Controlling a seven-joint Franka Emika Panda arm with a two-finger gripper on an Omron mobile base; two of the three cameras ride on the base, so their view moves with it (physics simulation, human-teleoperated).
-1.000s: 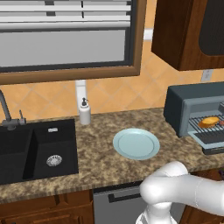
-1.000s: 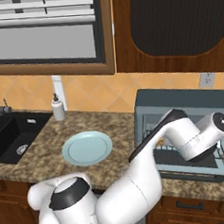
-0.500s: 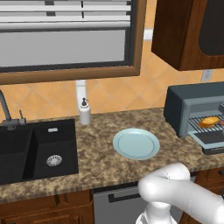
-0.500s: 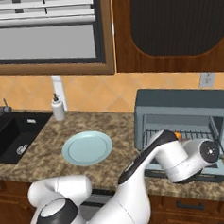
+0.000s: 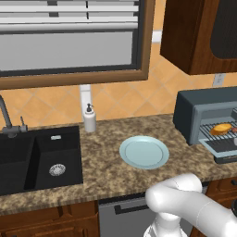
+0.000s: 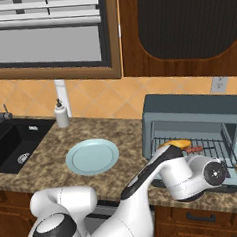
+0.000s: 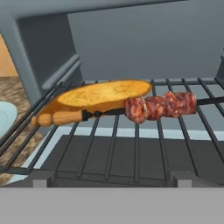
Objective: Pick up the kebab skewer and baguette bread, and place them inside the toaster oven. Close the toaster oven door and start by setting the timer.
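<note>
Toaster oven (image 6: 190, 116) open, baguette bread (image 7: 103, 92) and kebab skewer (image 7: 144, 108) side by side on its wire rack (image 7: 131, 144) ahead of the claw, claw fingers apart, empty, plate (image 6: 92, 156) bare.

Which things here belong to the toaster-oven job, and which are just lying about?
Job:
kebab skewer, on the rack
baguette bread, on the rack behind the skewer
toaster oven
toaster oven door, down

Lying about:
plate
soap dispenser
sink
</note>
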